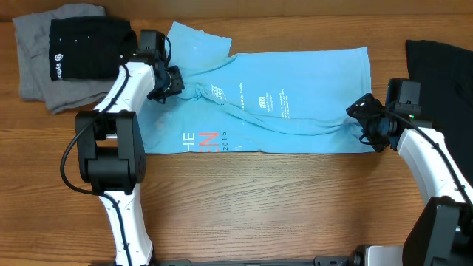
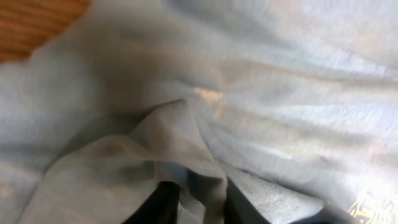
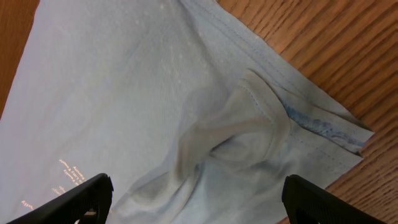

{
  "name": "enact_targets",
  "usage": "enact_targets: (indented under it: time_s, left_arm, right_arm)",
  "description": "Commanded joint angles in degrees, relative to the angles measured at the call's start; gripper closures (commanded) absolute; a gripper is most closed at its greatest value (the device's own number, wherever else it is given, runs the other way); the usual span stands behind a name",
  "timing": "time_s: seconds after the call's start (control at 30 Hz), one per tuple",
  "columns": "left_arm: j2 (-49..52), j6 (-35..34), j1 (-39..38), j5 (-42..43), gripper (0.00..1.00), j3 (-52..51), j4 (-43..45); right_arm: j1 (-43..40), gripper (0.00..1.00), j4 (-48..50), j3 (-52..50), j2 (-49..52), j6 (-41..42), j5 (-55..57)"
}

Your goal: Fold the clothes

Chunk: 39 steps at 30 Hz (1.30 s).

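The wooden counter carries all the clothes. The biggest of them, the light blue T-shirt, lies spread across the middle of the counter, with its long side running left to right. It is not flat: long creases run from its upper left part toward its right edge. The large lettering in white and pink sits near its lower left edge, and the small white print is near its centre. A black garment lies at the far right, apart from the T-shirt and partly out of the overhead view. At the far left lies a grey garment, and on top of it rests a black folded garment with a small white logo. The left gripper is at the upper left part of the T-shirt, and in the left wrist view its jaws pinch a bunched fold of the blue cloth. The right gripper is at the right edge of the T-shirt. Its jaws are spread wide above a raised pucker beside the stitched hem.
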Motion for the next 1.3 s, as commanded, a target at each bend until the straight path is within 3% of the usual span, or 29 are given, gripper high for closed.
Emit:
enact_targets:
  time_s: [0.0, 0.27, 0.4, 0.47, 0.6, 0.7, 0.77, 0.83, 1.03, 1.1, 1.17, 1.27]
  left_arm:
    - [0.1, -0.4, -0.1, 0.4, 0.78, -0.1, 1.8]
    - [0.1, -0.5, -0.1, 0.4, 0.77, -0.1, 11.5]
    - [0.1, -0.5, -0.1, 0.4, 0.5, -0.1, 17.1]
    - [0.0, -0.5, -0.1, 0.5, 0.28, 0.2, 18.1]
    - [-0.9, -0.4, -0.1, 1.4, 0.13, 3.2, 14.6]
    - [-2.5, -0.4, -0.2, 4.6, 0.11, 5.0, 11.4]
    - [-3.7, -0.4, -0.4, 8.2, 0.14, 5.7, 8.7]
    - [-4.8, -0.7, -0.7, 11.4, 0.24, 5.7, 5.1]
    - [-3.3, -1.9, -3.5, 13.3, 0.6, 5.4, -7.0]
    - [-1.9, -0.6, -4.6, 13.3, 0.79, 5.3, -8.3]
    - [-0.3, 0.1, -5.4, 13.2, 0.88, 5.3, -8.4]
    - [1.6, 0.0, -5.7, 13.3, 0.91, 5.3, -7.5]
  right_arm:
    - [0.2, 0.09, 0.2, 0.4, 0.2, -0.2, 0.7]
    - [0.2, 0.09, 0.2, 0.4, 0.2, -0.3, 0.7]
    - [0.2, 0.09, 0.2, 0.4, 0.2, -0.3, 0.7]
    - [0.2, 0.09, 0.2, 0.4, 0.2, -0.3, 0.7]
    - [0.2, 0.09, -0.5, 0.4, 0.2, -0.5, 0.7]
    - [0.2, 0.09, -0.6, 0.4, 0.2, -0.5, 0.7]
    - [0.2, 0.09, -0.6, 0.4, 0.2, -0.5, 0.9]
    - [0.2, 0.09, -0.6, 0.4, 0.2, -0.5, 1.2]
    - [0.2, 0.09, 0.0, 0.4, 0.2, -0.4, 1.1]
    - [0.2, 0.09, 0.4, 0.4, 0.2, -0.4, 1.1]
    - [0.2, 0.09, 0.4, 0.4, 0.2, -0.4, 1.1]
    - [0.2, 0.09, -0.3, 0.4, 0.2, -0.4, 0.9]
